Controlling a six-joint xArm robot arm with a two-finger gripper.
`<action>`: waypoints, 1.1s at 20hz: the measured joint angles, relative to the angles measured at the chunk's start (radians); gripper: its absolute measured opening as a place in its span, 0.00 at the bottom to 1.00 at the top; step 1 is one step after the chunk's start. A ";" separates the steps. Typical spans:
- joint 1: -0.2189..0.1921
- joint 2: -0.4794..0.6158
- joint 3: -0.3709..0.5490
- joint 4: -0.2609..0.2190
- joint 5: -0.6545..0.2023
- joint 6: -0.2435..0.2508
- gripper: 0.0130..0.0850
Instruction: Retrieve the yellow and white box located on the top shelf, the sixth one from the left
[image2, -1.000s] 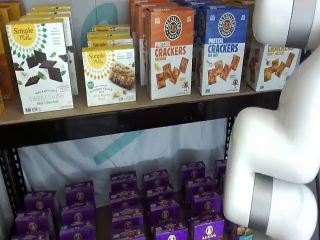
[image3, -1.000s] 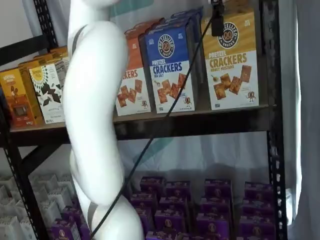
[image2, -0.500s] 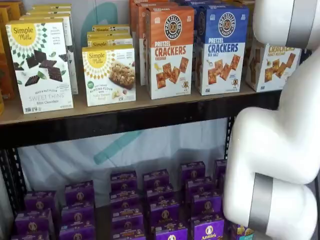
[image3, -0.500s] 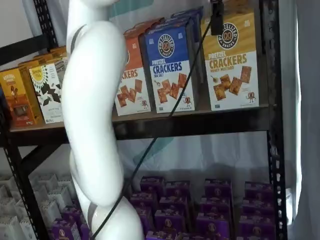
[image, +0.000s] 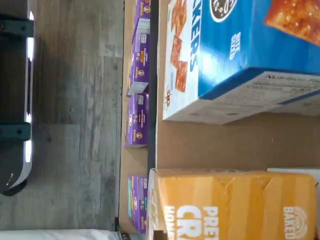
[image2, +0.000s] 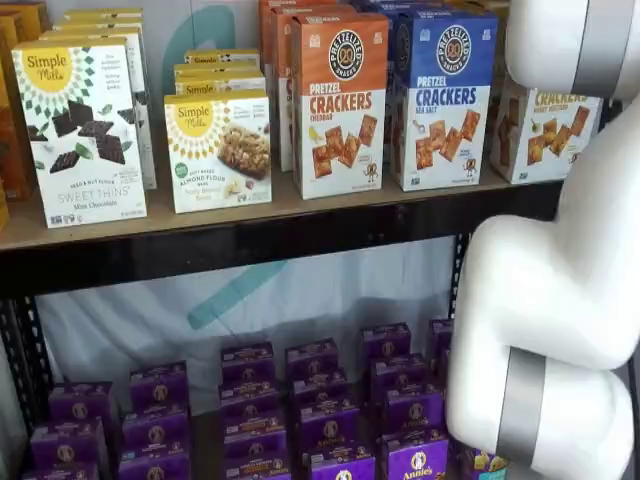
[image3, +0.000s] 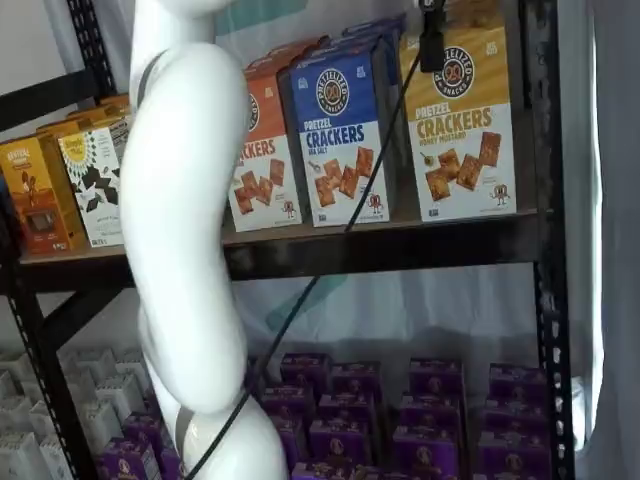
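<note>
1. At the right end of the top shelf (image3: 400, 240), the yellow and white box (image3: 462, 125) stands upright with its printed face turned outward, its base on the tan board just behind the dark front rail.
2. In both shelf views it sits immediately right of the blue-and-white cracker carton (image3: 345, 135), a narrow gap between them; the orange-and-white cracker carton (image2: 340, 105) stands left of that one.
3. In a shelf view the white arm (image2: 550, 300) covers the upper part of the yellow and white box (image2: 540, 130), leaving only its white lower face with the cracker pictures in sight.
4. The gripper (image3: 432, 40) shows only as a dark piece hanging from the upper edge of a shelf view, in front of the box's yellow upper face, with a black cable (image3: 330, 255) trailing down from it; whether the fingers are apart or together cannot be told, and nothing can be seen held.
5. The wrist view looks onto the yellow carton's top (image: 235, 205) and the blue carton (image: 235, 55), with bare shelf board between them.
6. On the lower level, purple boxes (image2: 320, 410) stand in rows.
7. Farther left on the top shelf stand two Simple Mills boxes (image2: 85, 130).
</note>
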 joint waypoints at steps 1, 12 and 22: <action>-0.002 0.000 -0.002 0.003 0.004 0.001 0.61; -0.026 -0.054 0.039 0.011 0.018 -0.018 0.61; -0.057 -0.180 0.151 0.002 0.036 -0.049 0.61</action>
